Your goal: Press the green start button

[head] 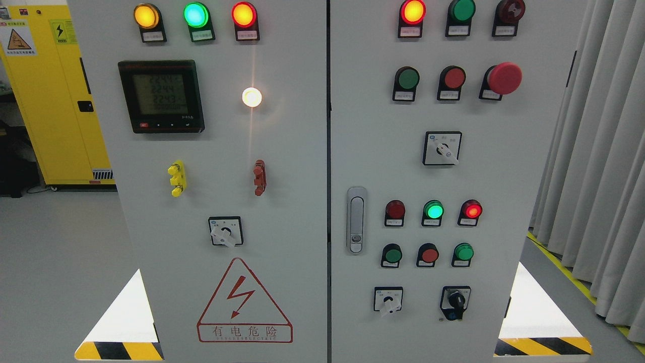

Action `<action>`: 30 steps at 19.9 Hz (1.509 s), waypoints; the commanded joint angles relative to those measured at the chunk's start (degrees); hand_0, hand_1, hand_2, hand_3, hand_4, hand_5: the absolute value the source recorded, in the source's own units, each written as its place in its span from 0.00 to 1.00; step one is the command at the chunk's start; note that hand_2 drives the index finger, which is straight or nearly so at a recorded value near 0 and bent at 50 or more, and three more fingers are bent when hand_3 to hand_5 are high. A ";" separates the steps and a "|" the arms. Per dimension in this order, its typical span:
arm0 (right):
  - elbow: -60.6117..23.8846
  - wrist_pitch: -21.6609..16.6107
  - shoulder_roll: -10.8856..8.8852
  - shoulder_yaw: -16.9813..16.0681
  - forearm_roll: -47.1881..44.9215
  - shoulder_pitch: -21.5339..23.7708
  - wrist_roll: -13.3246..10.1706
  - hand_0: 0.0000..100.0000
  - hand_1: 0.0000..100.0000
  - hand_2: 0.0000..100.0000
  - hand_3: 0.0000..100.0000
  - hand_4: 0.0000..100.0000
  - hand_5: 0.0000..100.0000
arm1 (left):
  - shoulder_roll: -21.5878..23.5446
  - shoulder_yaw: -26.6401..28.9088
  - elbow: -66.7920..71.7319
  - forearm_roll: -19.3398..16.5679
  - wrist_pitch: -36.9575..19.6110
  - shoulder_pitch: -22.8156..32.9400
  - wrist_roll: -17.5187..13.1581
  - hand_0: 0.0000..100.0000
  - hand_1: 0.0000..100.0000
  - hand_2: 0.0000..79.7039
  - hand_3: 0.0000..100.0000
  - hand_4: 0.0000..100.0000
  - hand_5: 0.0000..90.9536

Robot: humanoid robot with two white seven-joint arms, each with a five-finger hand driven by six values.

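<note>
A grey electrical cabinet fills the head view, with two doors. On the right door, a green push button [408, 78] sits in the upper row, left of a red button [454, 77] and a red mushroom stop button [504, 78]. Lower down are two more green buttons [392, 255] [463, 251] with a red button [429, 254] between them. A lit green lamp [434, 209] sits above them. I cannot tell which green button is the start button. Neither hand nor arm shows.
The left door carries a meter display [161, 96], lit lamps [195, 14], a selector switch [225, 232] and a high-voltage warning triangle [244, 302]. A door handle [356, 220] is at the right door's left edge. A yellow cabinet [50, 91] stands at the left, curtains [599, 151] at the right.
</note>
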 commanded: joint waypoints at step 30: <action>-65.03 -22.18 0.72 -1.55 36.02 -17.76 2.17 0.23 0.58 0.00 0.66 0.67 0.67 | -3.98 -0.18 -1.59 -0.09 -0.10 -1.49 -0.01 0.12 0.56 0.00 0.00 0.00 0.00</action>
